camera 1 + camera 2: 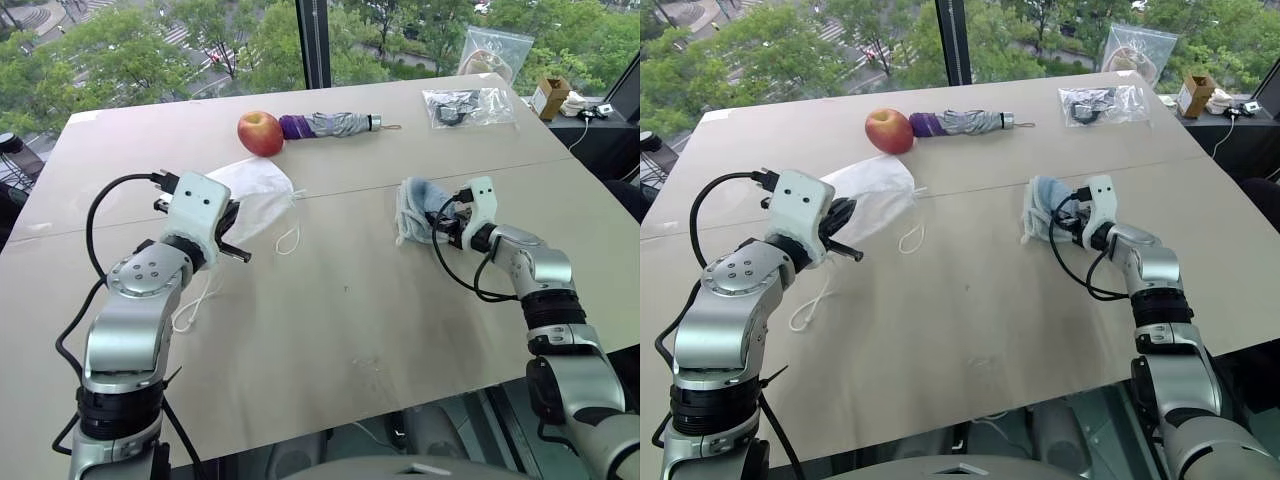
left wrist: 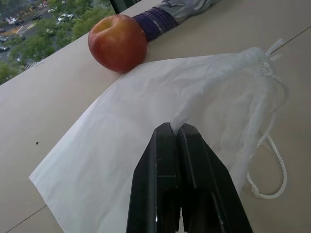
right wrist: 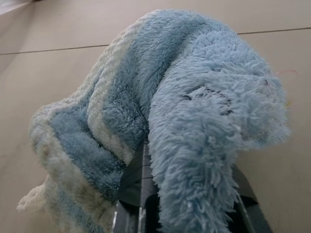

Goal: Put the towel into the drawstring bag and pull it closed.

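- The left gripper [image 1: 238, 238], at about nine o'clock on the tan table [image 1: 340, 330], has its two black fingers [image 2: 187, 179] pressed flat together on an edge of the thin white semi-sheer drawstring bag [image 1: 255, 195]. Pinched there, the fabric lifts off the table toward the gripper, probably to hold the pouch ready for loading.
- The left forearm reaches forward with the wrist bent, so the gripper points roughly level toward the bag.
- The bag's white cord [image 1: 289, 238] loops loose on the table at its three o'clock side (a second length trails back under the left arm).
- Past the bag at twelve o'clock sit a red apple [image 1: 260, 133] and a grey-and-purple folded umbrella [image 1: 330, 125], touching each other, clear of the work.
- At three o'clock, well apart from the bag, lies the small light blue terry towel [image 1: 415, 210], bunched and draped over the right gripper [image 1: 447, 226]. The wrist view shows the fingers buried under the pile, apparently closed on a fold.
- The right arm stretches forward, the gripper angled inward toward ten o'clock and tipped slightly down, a pose that suits carrying the towel across to the bag.
- Clear plastic zip bags [image 1: 470, 105] lie at one o'clock.
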{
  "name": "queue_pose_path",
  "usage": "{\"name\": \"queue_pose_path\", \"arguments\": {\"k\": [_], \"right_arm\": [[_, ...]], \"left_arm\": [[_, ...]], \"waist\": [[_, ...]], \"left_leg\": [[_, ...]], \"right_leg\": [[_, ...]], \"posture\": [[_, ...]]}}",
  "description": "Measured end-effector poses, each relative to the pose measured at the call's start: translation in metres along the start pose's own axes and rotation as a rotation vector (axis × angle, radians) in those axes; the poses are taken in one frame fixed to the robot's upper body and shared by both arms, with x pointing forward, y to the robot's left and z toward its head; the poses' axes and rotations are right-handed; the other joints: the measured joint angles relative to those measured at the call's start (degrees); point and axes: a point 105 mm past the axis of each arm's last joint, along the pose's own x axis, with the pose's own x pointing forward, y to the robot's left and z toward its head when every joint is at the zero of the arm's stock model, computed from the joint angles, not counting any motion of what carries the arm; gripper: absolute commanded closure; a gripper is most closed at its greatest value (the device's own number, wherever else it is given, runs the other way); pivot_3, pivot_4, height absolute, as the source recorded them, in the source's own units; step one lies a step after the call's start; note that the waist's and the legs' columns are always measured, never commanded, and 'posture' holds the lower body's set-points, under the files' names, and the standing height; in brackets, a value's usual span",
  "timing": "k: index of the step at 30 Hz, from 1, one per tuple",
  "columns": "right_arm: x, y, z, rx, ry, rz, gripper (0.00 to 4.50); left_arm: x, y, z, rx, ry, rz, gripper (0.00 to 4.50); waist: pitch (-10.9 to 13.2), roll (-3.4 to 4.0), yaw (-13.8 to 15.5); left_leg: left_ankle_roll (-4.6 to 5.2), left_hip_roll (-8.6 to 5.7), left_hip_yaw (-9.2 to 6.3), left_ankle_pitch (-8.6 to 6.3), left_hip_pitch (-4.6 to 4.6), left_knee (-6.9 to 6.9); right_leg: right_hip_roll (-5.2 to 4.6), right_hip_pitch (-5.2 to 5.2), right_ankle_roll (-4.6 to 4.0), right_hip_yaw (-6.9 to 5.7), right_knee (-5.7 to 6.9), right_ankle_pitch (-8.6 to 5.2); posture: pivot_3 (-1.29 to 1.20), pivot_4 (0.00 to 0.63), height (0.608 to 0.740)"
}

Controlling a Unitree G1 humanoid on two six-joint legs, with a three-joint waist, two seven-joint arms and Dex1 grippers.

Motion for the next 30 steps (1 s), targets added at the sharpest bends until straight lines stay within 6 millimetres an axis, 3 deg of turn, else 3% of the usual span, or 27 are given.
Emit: {"name": "queue_pose_path", "arguments": {"k": [3,5,10,12,15,18,23,30], "right_arm": [[-0.005,0.011,0.002,0.095,-0.042,0.097,4.49],[-0.009,0.04,0.012,0.184,-0.084,0.263,4.49],[-0.048,0.102,0.071,0.19,-0.255,0.618,4.49],[-0.059,0.126,0.079,0.134,-0.267,0.717,4.49],[-0.058,0.155,0.068,0.067,-0.211,0.775,4.49],[-0.04,0.176,0.042,-0.049,-0.126,0.741,4.49],[-0.02,0.168,0.021,-0.174,-0.072,0.626,4.49],[-0.022,0.167,-0.002,-0.246,0.023,0.65,4.49]], "left_arm": [[0.004,-0.01,0.002,-0.12,0.016,-0.042,4.5],[0.007,-0.021,0.003,-0.195,0.033,-0.096,4.5],[0.008,-0.025,0.01,-0.259,0.062,-0.152,4.5],[0.008,-0.029,0.011,-0.275,0.066,-0.188,4.5],[0.009,-0.036,0.018,-0.325,0.053,-0.257,4.5],[0.009,-0.046,0.032,-0.424,0.015,-0.341,4.5],[0.0,-0.061,0.033,-0.573,0.032,-0.474,4.5],[-0.004,-0.06,0.037,-0.628,0.02,-0.474,4.5]], "waist": [[0.0,0.01,0.1],[0.1,0.05,0.1],[0.1,0.11,0.2],[0.1,0.1,0.2],[0.1,0.1,0.2],[0.1,0.1,0.1],[0.1,0.09,0.2],[0.1,0.08,0.2]], "left_leg": [[0.0,0.0,-0.06,0.0,-0.01,0.01],[0.0,-0.01,-0.08,0.0,-0.07,0.01],[0.01,-0.01,-0.22,-0.01,-0.13,-0.03],[0.0,-0.01,-0.23,-0.01,-0.12,-0.04],[0.0,-0.01,-0.2,0.0,-0.12,-0.02],[-0.01,-0.02,-0.15,0.0,-0.11,0.02],[-0.02,-0.03,-0.17,0.0,-0.18,0.02],[-0.02,-0.04,-0.17,0.0,-0.17,0.0]], "right_leg": [[0.03,0.05,0.14,-0.02,-0.01,-0.08],[0.03,0.0,-0.01,0.0,0.0,0.02],[0.03,-0.06,-0.01,-0.12,0.03,0.01],[0.03,-0.05,0.01,-0.16,0.03,-0.01],[0.02,-0.05,0.17,-0.14,0.02,-0.13],[0.02,-0.05,0.19,-0.1,0.01,-0.14],[0.01,-0.1,0.11,-0.1,0.0,-0.09],[0.01,-0.1,0.07,-0.09,-0.03,-0.08]], "posture": [[0.0,0.15,0.74],[0.0,0.15,0.74],[0.0,0.15,0.74],[0.0,0.15,0.74],[0.0,0.15,0.74],[0.0,0.15,0.74],[0.0,0.15,0.74],[0.0,0.15,0.74]]}}
